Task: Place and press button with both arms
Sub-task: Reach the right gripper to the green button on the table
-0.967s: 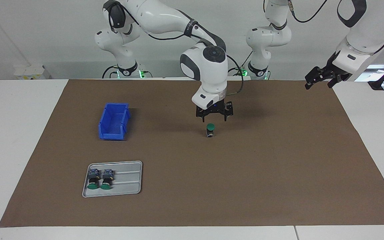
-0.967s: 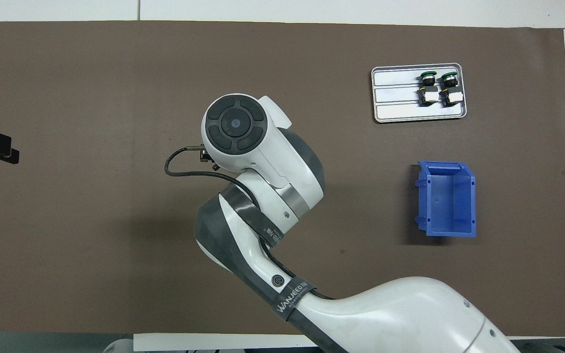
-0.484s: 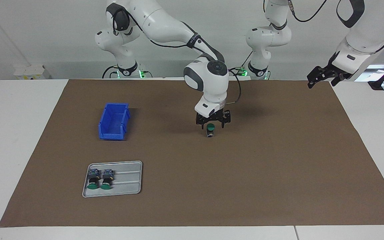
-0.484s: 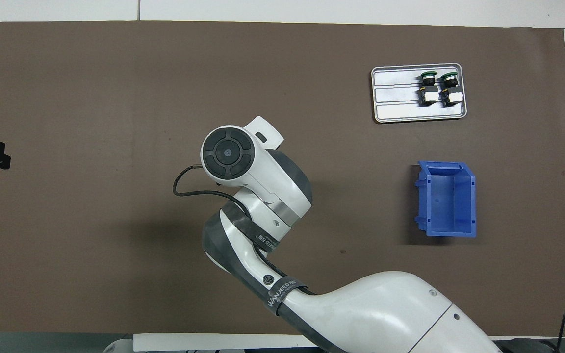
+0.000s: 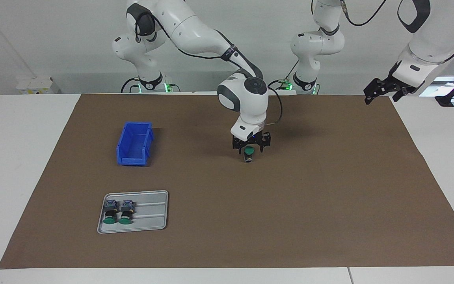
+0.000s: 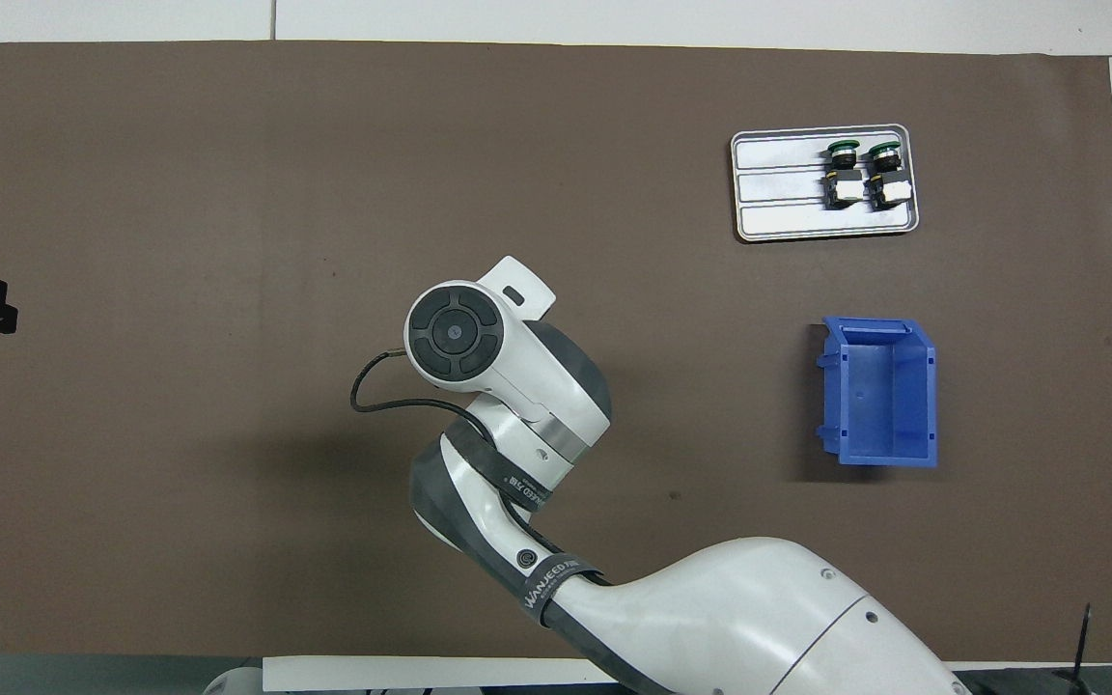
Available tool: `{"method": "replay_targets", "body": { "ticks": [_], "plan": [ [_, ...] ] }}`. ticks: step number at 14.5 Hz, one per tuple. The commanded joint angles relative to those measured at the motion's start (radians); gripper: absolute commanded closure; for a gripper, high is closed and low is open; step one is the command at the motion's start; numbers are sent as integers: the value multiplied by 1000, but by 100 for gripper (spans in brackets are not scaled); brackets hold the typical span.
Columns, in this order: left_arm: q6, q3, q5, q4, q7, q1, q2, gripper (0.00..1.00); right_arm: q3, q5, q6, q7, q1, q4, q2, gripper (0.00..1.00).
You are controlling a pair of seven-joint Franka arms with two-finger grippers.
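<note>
Green-capped button [image 5: 249, 153] upright on brown mat [image 5: 329, 197], mid-surface, cap up, terminal block down. Right gripper [image 5: 250, 147] directly over it, jaws straddling cap; whether they grip it, cannot tell. Overhead view: right arm hides button. Left gripper [image 5: 382, 91] waits over mat corner at left arm's end, jaws spread, holding nothing. Blue bin [image 5: 134, 143] empty, toward right arm's end. Grey tray [image 5: 152, 213] farther out, two spare buttons [image 5: 117, 211] lying in it. Judgement: pick-up seemingly under way; placing and press remain.

The button [image 5: 249, 153] stands mid-mat under the right gripper [image 5: 250, 148]; the bin [image 5: 134, 143] lies nearer the robots than the tray [image 5: 148, 213].
</note>
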Motion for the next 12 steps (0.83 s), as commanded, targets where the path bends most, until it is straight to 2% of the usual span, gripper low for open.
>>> {"method": "replay_targets", "body": {
  "ticks": [1,2,5,7,9,12],
  "plan": [
    [-9,3,17,-11,-51,-1,-19,0,7,-17,0,-23,-10,-27,-23,86],
    [-14,3,17,-11,-50,-1,-19,0,7,-17,-21,-23,-7,-22,-24,100],
    [-20,3,17,-11,-53,-4,-19,0,5,-15,-169,-72,-31,80,-30,100],
    [-25,3,17,-11,-53,-2,-19,0,5,-4,-202,-165,-114,58,-110,100],
    [-26,3,14,-11,-53,-1,-20,0,6,2,-231,-256,-204,-66,-232,100],
    [-26,3,14,-11,-50,-1,-19,0,5,77,-233,-475,-350,-304,-444,100]
  ]
}}
